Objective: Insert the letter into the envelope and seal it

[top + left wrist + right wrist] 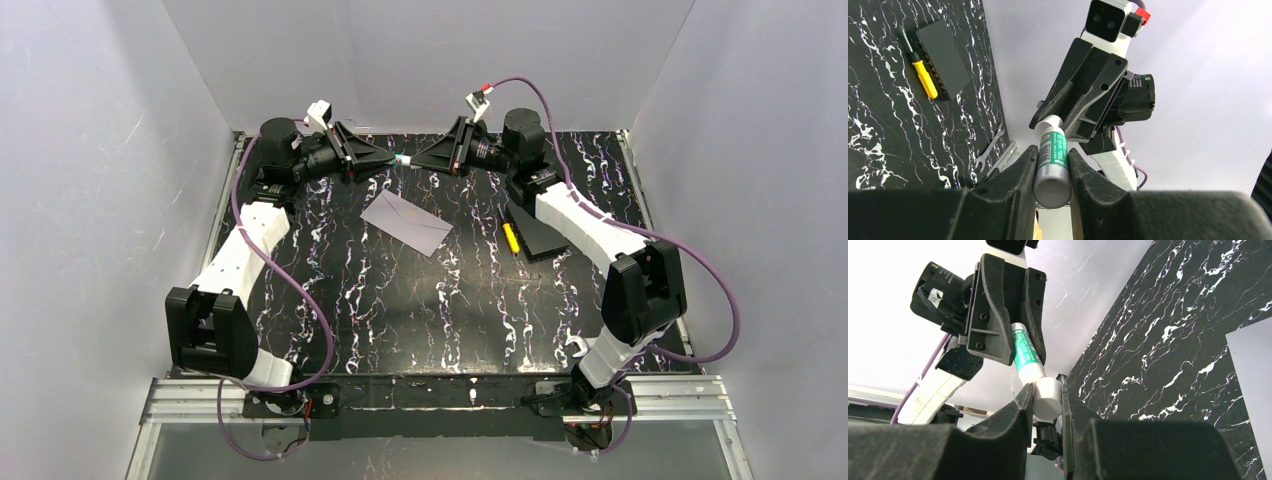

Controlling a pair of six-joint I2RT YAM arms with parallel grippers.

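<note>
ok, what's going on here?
Both arms are raised over the far edge of the table, sharing a glue stick. The left gripper clamps its green-labelled body and the right gripper clamps its white cap, probably to uncap it. The envelope lies flat on the table, untouched; no loose letter is visible. A yellow screwdriver and a black box sit to the right.

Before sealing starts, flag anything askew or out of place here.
Nothing spilled or damaged. The envelope lies askew on the table; a yellow screwdriver beside the black box and a wrench by the table edge look foreign to the job.
</note>
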